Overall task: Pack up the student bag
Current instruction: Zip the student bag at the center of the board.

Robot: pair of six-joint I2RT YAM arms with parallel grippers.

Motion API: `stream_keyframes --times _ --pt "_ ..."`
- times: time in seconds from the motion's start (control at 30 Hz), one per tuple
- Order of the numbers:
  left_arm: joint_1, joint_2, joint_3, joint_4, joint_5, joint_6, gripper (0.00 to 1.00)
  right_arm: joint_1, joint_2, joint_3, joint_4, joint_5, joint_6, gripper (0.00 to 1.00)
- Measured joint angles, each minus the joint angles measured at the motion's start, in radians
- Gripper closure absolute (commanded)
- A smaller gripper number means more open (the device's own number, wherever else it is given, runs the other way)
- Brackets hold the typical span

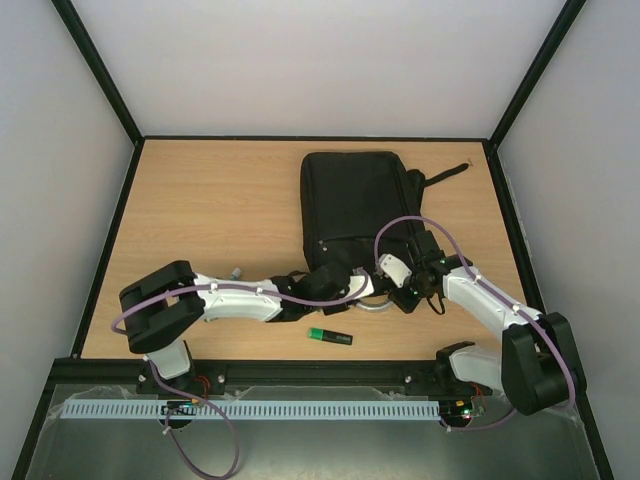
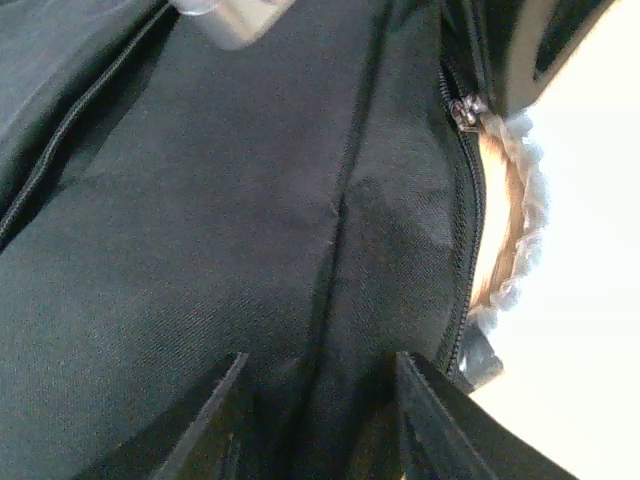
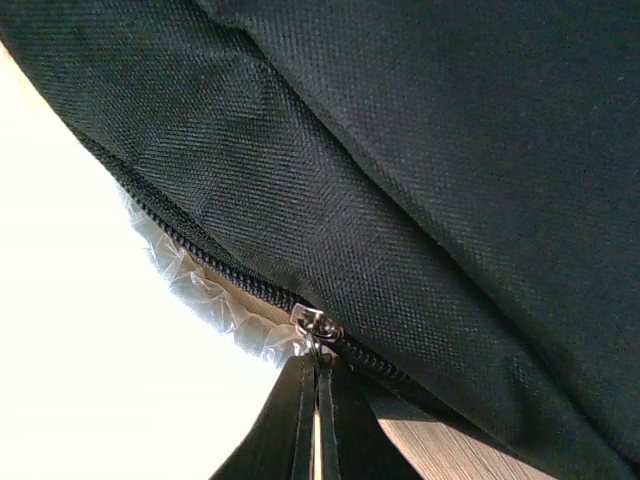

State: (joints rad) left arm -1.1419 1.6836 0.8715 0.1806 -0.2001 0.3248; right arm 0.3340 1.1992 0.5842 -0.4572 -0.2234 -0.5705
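Note:
The student bag (image 1: 355, 200), a large black backpack, lies flat in the middle of the table, its grey curved handle (image 1: 375, 306) at the near end. My left gripper (image 1: 345, 283) presses on the bag's near end. In the left wrist view its fingers (image 2: 215, 425) stand apart, open, with a ridge of black fabric (image 2: 330, 250) between them. My right gripper (image 3: 318, 365) is shut on the pull of the zip slider (image 3: 318, 325) at the bag's near right corner (image 1: 412, 288). The zip is partly undone, and crinkled clear plastic (image 3: 200, 290) is wrapped round the curved handle.
A green marker (image 1: 330, 336) lies on the wood near the front edge, below the two grippers. A small grey object (image 1: 237, 270) sits beside the left arm. Black frame rails and white walls border the table (image 1: 200, 200).

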Motion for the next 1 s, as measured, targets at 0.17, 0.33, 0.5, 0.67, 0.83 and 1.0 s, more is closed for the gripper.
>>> stream_keyframes --times 0.17,0.33,0.5,0.67,0.83,1.0 --pt "-0.026 0.010 0.001 0.001 -0.076 0.030 0.96 -0.002 0.000 0.000 0.000 0.000 0.000 0.99" --pt "-0.038 0.008 0.002 0.000 -0.124 0.027 0.98 -0.015 0.000 0.000 0.001 0.011 -0.005 0.99" --pt "-0.043 -0.047 -0.039 0.019 -0.150 0.016 0.98 -0.089 0.001 0.007 -0.012 0.009 -0.040 0.99" --pt "-0.043 -0.141 -0.115 0.022 -0.190 -0.014 0.97 -0.182 0.014 0.032 -0.032 0.016 -0.091 0.99" --pt "-0.043 -0.214 -0.185 0.027 -0.231 -0.058 0.98 -0.224 0.054 0.050 -0.039 0.022 -0.117 0.99" --pt "-0.039 -0.252 -0.220 0.014 -0.270 -0.105 0.98 -0.238 0.096 0.075 -0.026 0.060 -0.117 0.99"
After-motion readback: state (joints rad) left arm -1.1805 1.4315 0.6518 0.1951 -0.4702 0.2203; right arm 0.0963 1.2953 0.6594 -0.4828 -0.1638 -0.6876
